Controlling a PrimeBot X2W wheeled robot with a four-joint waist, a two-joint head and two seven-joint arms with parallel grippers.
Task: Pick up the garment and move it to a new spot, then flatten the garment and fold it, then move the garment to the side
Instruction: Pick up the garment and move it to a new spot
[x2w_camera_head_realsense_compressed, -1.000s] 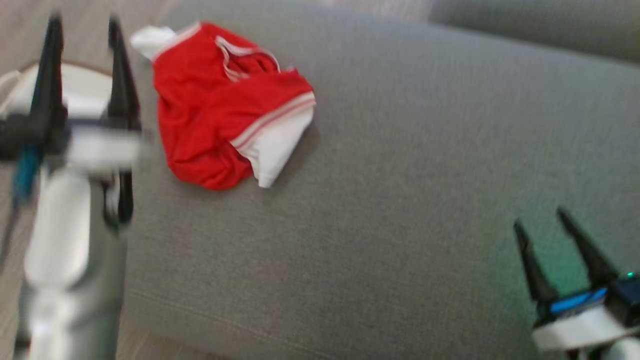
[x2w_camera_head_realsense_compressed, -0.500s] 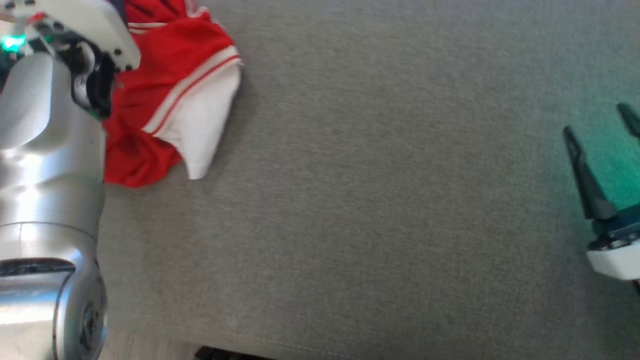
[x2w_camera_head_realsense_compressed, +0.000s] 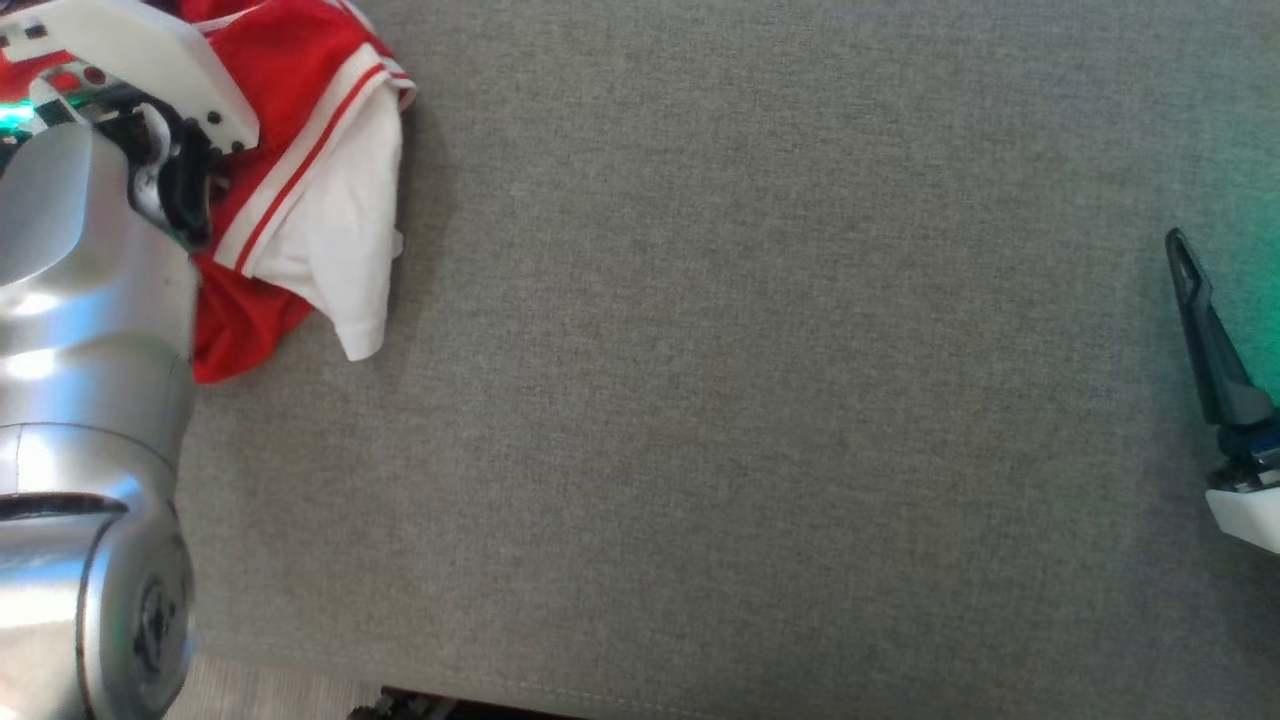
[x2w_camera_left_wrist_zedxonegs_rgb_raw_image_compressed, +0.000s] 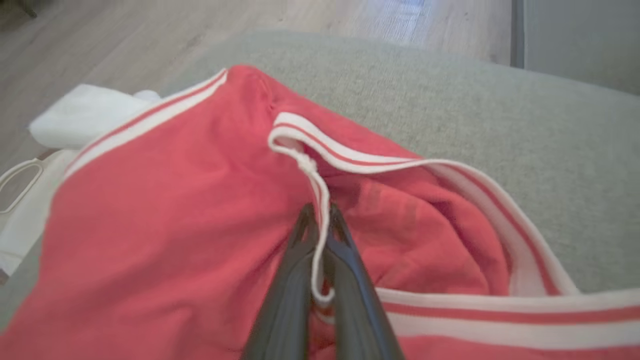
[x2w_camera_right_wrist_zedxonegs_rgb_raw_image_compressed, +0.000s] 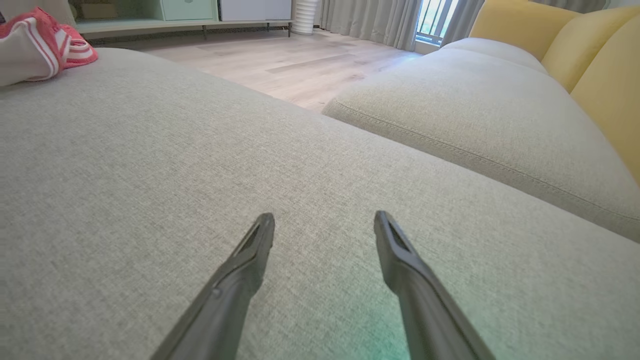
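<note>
Far left: red garment (x2w_camera_head_realsense_compressed: 290, 70), white-trimmed, lies bunched at the left edge of the grey sofa cushion (x2w_camera_head_realsense_compressed: 700, 420), with wood floor (x2w_camera_left_wrist_zedxonegs_rgb_raw_image_compressed: 100, 40) just beyond. Left tool (x2w_camera_left_wrist_zedxonegs_rgb_raw_image_compressed: 321, 214) is down on it, fingers pressed together, pinching a white trim strip.

Middle: broad open cushion, front seam along the near edge.

Right: right tool (x2w_camera_right_wrist_zedxonegs_rgb_raw_image_compressed: 324, 219) is spread wide over the cushion, well apart from the garment. A second cushion (x2w_camera_right_wrist_zedxonegs_rgb_raw_image_compressed: 475, 115) lies past a strip of floor.

My head looks down on the sofa cushion (x2w_camera_head_realsense_compressed: 700, 400); left wrist hugs the garment (x2w_camera_left_wrist_zedxonegs_rgb_raw_image_compressed: 165, 225), right wrist skims that cushion.
</note>
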